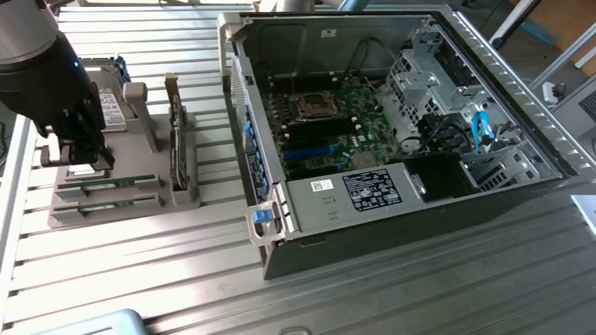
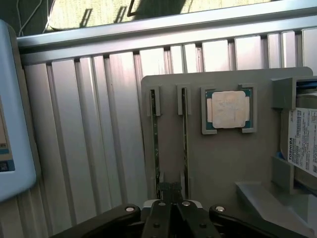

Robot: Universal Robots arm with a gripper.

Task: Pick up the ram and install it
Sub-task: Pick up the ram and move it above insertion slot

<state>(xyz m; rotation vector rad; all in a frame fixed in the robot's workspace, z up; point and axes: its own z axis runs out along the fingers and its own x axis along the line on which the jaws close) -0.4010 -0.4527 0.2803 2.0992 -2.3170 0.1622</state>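
Two ram sticks stand on edge in slots of a grey holder (image 1: 130, 216): one ram (image 1: 119, 183) and a second alike (image 1: 105, 205). In the wrist view they are thin green edges, one ram (image 2: 155, 134) and the other (image 2: 184, 130). My gripper (image 1: 86, 165) hangs just above the holder, over about the middle of the sticks' length. Its dark fingers (image 2: 171, 188) are shut together above the gap between the two sticks, with nothing held. The open computer case (image 1: 484, 209) lies to the exterior view's right, its motherboard (image 1: 322, 125) exposed.
The holder also carries a CPU (image 2: 229, 109), a labelled hard drive (image 2: 302, 141) and an upright expansion card (image 1: 177, 146). A pale blue box (image 2: 12, 124) lies beside the holder. The slatted metal table (image 1: 419, 293) stretches in front of the case.
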